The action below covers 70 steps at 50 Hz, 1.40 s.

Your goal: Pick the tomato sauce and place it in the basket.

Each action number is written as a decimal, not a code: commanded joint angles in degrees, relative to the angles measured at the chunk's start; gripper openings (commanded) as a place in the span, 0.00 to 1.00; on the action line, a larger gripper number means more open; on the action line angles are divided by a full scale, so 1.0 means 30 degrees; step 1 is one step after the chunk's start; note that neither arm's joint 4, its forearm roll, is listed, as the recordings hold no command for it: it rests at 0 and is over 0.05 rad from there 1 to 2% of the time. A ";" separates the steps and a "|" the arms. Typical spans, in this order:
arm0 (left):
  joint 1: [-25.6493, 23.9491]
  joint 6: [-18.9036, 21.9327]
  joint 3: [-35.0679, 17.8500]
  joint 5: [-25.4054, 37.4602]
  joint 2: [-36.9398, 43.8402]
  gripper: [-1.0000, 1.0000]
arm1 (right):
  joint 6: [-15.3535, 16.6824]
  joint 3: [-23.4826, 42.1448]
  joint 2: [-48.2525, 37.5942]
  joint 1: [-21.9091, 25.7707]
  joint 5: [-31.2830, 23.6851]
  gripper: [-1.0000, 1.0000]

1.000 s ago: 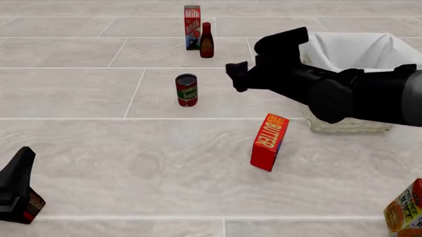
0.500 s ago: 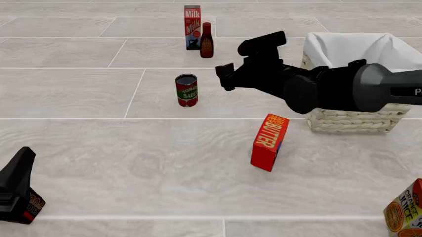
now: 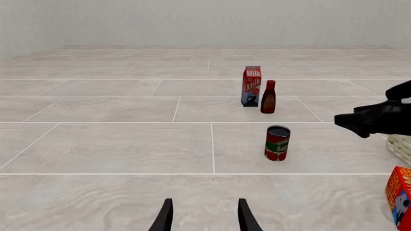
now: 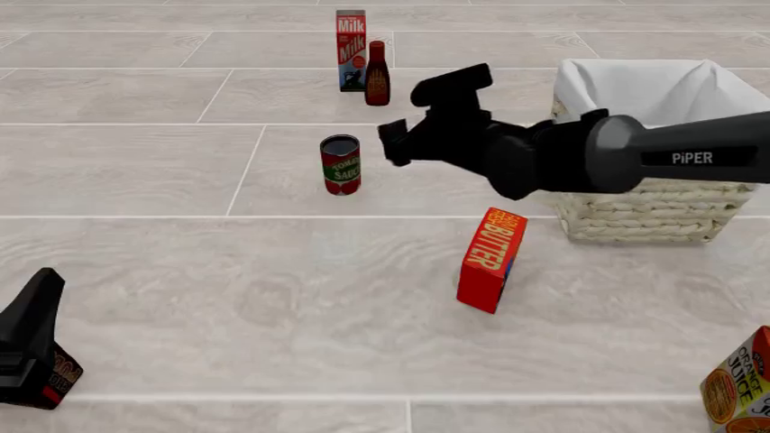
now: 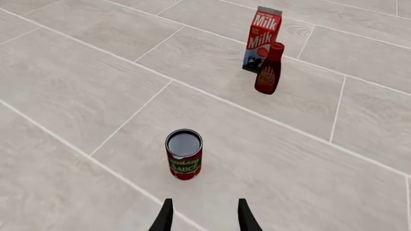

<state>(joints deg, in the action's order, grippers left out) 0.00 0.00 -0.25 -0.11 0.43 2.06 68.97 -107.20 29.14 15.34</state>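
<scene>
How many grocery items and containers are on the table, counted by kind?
Cans: 1, the tomato sauce
Bottles: 1, the dark red-brown bottle
Cartons: 2, the milk carton and the orange juice carton
Boxes: 2, the butter box and the dark box by the left hand
Baskets: 1, the basket
Total: 7

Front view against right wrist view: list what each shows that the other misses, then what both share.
Only the front view shows the basket, the butter box, the dark box, the juice carton, the left hand low at the near left, and the right arm reaching toward the can. Only the right wrist view shows the right hand's two fingertips apart, empty, short of the tomato sauce. Both show that upright can, the milk carton and the dark bottle beside it.
</scene>
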 commanded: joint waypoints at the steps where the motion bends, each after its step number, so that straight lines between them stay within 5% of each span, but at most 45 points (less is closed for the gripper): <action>1: 0.0000 0.0000 0.0000 0.0000 0.0000 1.00 | 0.0090 0.1086 -0.1132 0.0311 -0.0171 1.00; 70: 0.0000 0.0000 0.0000 0.0000 0.0000 1.00 | -0.0132 0.5465 -0.6002 0.1059 -0.0362 1.00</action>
<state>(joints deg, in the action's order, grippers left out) 0.00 0.00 -0.25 -0.11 0.43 1.75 83.60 -123.69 32.45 14.63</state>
